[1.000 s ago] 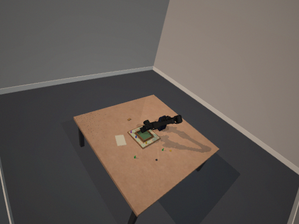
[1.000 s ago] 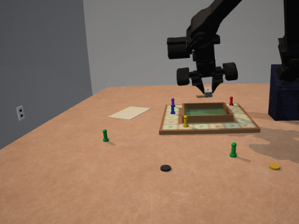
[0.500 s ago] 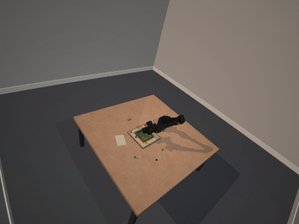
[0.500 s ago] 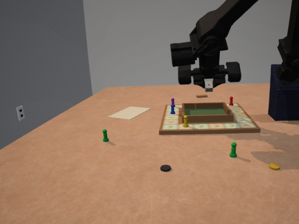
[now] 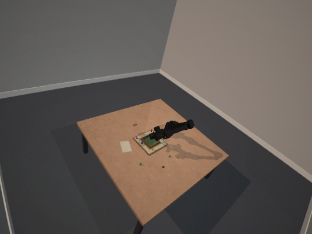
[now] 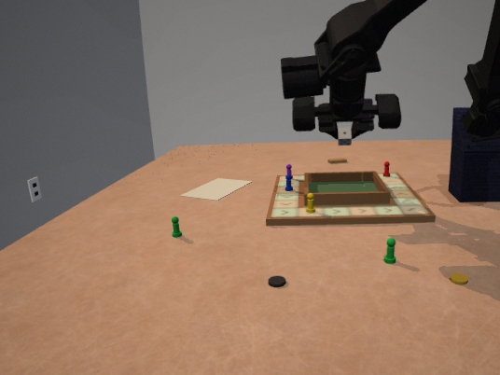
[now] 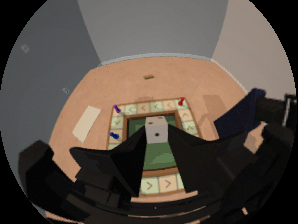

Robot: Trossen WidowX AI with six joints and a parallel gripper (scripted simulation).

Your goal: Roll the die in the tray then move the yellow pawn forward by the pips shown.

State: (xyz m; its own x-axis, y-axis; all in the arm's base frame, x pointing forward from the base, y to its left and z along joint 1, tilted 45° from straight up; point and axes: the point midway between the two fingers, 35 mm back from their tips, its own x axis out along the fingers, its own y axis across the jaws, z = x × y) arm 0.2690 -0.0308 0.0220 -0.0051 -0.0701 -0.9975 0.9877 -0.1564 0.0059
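Note:
My gripper [image 6: 344, 135] [image 7: 156, 127] is shut on the white die [image 6: 344, 132] [image 7: 156, 131] and holds it in the air above the tray. The side facing the wrist camera shows one pip. The tray [image 6: 347, 199] has brown walls and a green floor and sits in the middle of the board [image 6: 350, 220]. The yellow pawn [image 6: 311, 203] [image 5: 152, 149] stands upright on the board's near row in the exterior view, on the second square from the left corner. Arrows on that row point right in that view.
On the board stand a blue pawn [image 6: 288, 183] [image 7: 114, 135], a purple pawn [image 6: 289, 171] [image 7: 117, 108] and a red pawn [image 6: 386, 169] [image 7: 181, 101]. Off it are two green pawns [image 6: 175, 227] [image 6: 390, 251], a black disc [image 6: 277, 281], a yellow disc [image 6: 459, 278], paper [image 6: 217, 188] and a dark blue box [image 6: 473, 173].

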